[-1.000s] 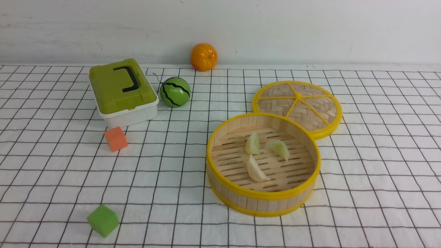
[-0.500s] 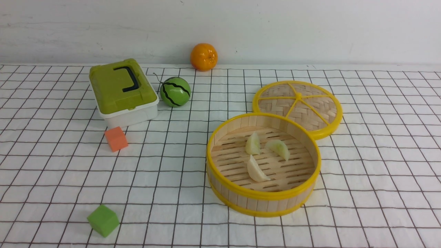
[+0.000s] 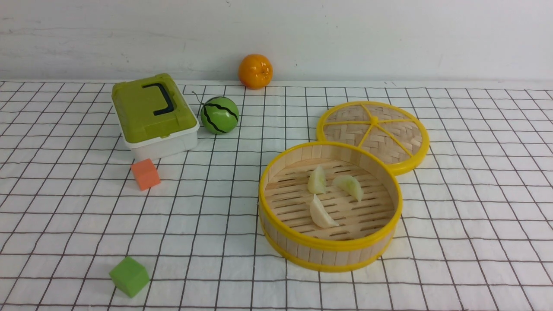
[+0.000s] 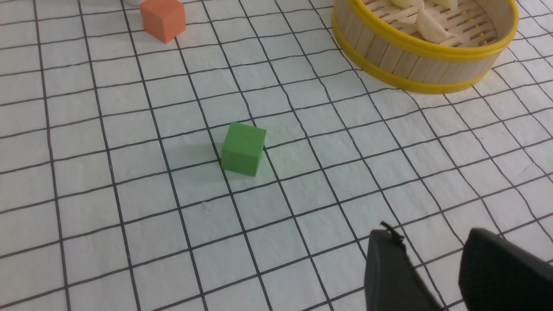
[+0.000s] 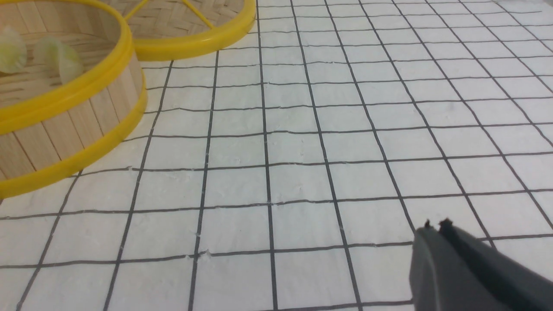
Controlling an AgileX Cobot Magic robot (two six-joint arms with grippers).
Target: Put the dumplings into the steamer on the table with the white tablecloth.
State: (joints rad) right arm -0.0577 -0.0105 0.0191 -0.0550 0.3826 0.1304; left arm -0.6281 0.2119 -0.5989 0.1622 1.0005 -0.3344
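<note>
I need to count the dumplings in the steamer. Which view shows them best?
The front view: all three dumplings lie in plain sight on the steamer floor. The left wrist view cuts off two at its edge; the right wrist view catches only two, blurred.

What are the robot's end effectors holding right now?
Nothing. The left end effector is open and empty; the right end effector is shut on nothing above the white gridded tablecloth.

Green cube (image 4: 243, 148) mid-cloth; orange cube (image 4: 163, 18) beyond; steamer (image 4: 414, 56) holding dumplings (image 4: 430, 29); left claw (image 4: 436, 259) parted, empty.
</note>
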